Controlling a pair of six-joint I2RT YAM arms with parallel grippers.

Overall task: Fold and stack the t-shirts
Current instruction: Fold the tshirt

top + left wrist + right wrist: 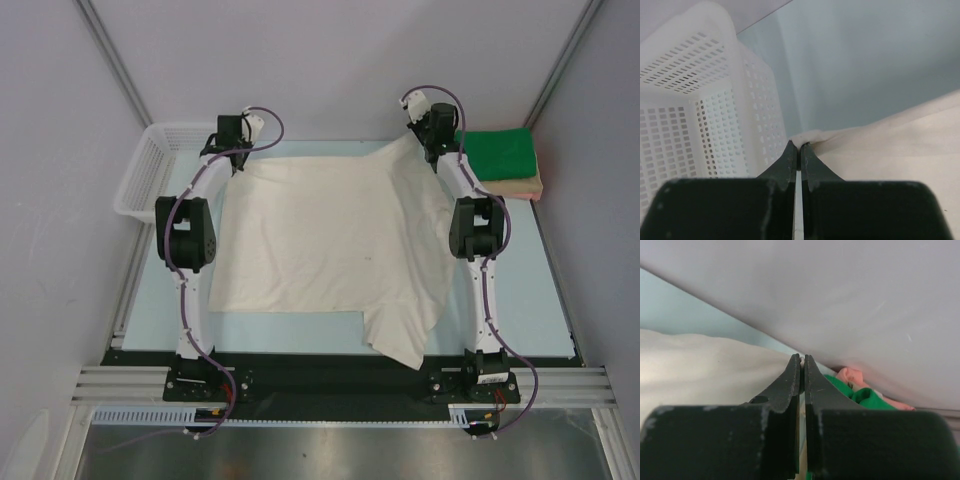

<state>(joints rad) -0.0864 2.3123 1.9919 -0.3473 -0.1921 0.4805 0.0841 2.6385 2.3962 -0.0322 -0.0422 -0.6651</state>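
The cream-white t-shirt [320,235] lies spread over the table's middle, with one flap hanging toward the near edge. My left gripper [238,160] is shut on its far left corner [807,136], next to the basket. My right gripper [432,152] is shut on its far right corner [715,365], held slightly raised. The bright green t-shirt [500,152] lies folded on top of the folded peach-tan t-shirt [520,186] at the far right; both also show in the right wrist view, the green one [860,395] and the peach one [852,375].
A white plastic lattice basket [150,170] stands at the far left of the table, right beside my left gripper, and fills the left of the left wrist view [695,100]. The grey back wall is close behind both grippers.
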